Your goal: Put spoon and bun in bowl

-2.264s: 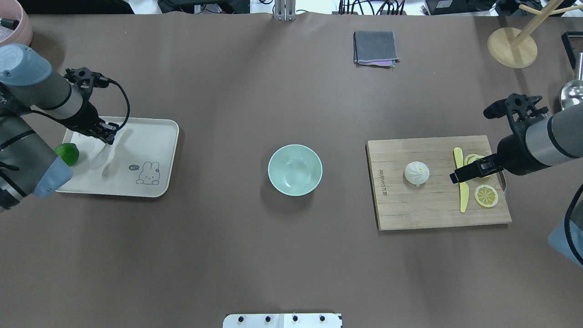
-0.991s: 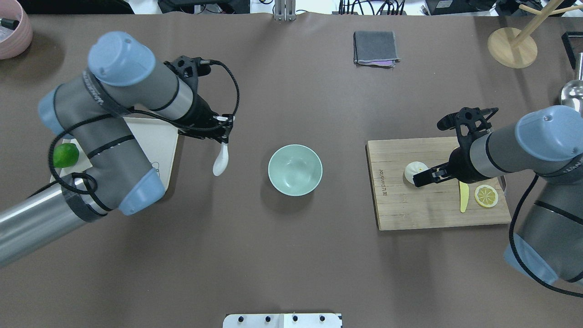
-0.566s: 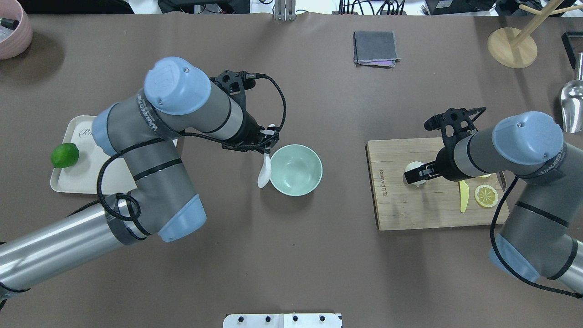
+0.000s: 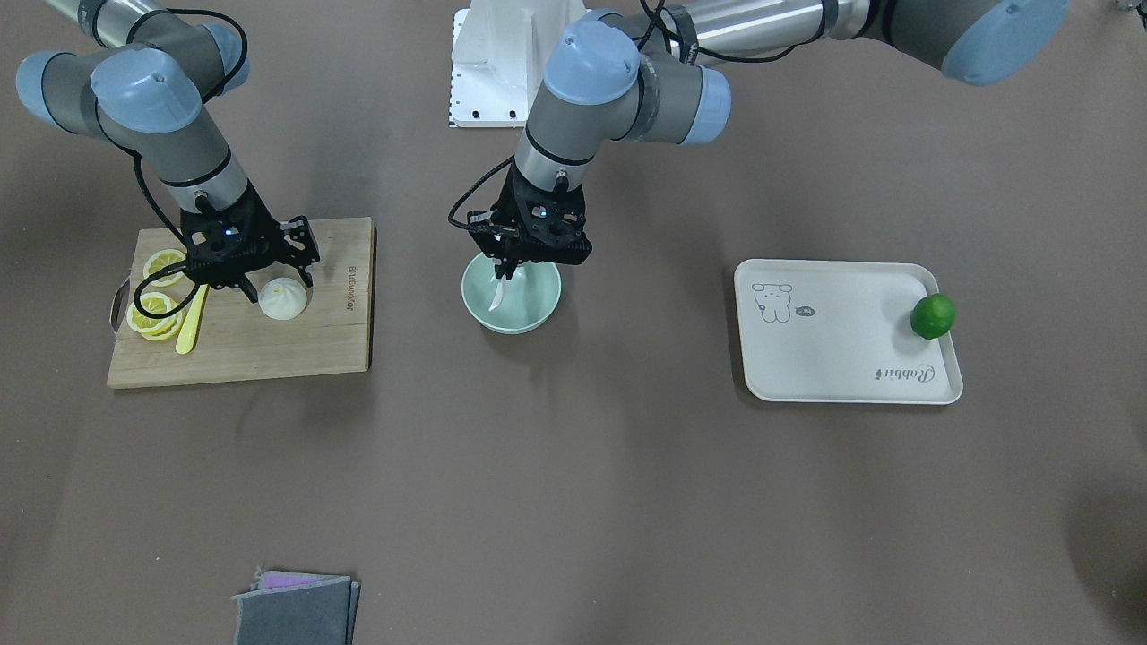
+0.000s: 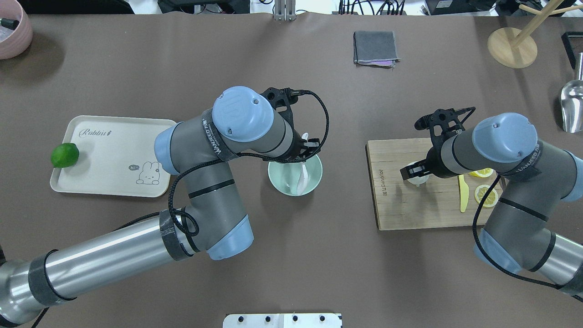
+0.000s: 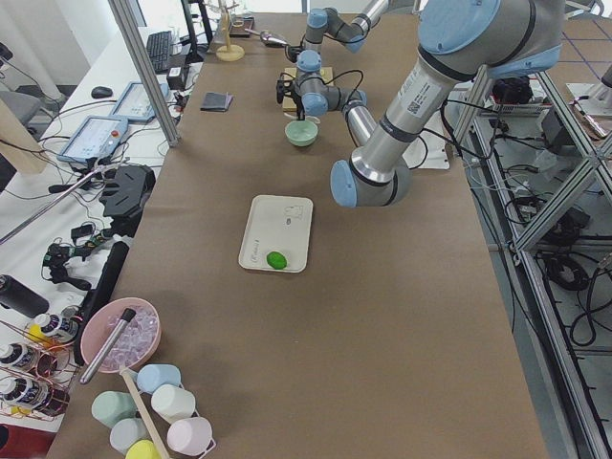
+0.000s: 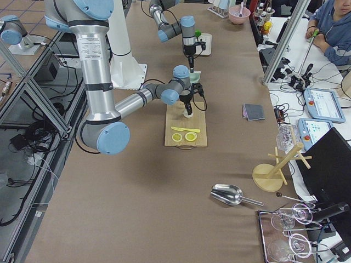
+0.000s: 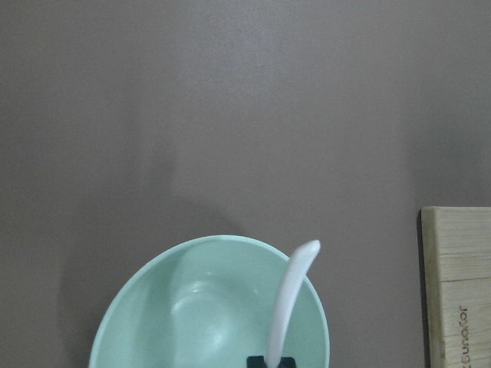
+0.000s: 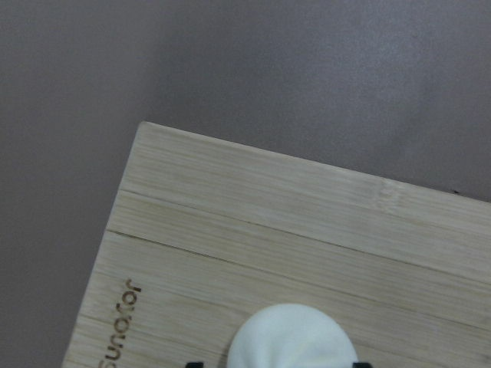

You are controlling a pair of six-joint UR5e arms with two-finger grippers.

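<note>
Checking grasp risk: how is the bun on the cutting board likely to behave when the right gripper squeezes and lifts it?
The bun looks pleated and rises to a small peak, so it may slip if pinched high. It sits flat on the cutting board, so rolling seems unlikely. Small beside the right gripper, it is probably light.

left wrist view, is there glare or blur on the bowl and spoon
Left wrist view: sharp, just a soft sheen inside the bowl, faint shadow on the table beside it. Overhead view: the spoon is low-contrast, white on pale green.
</note>
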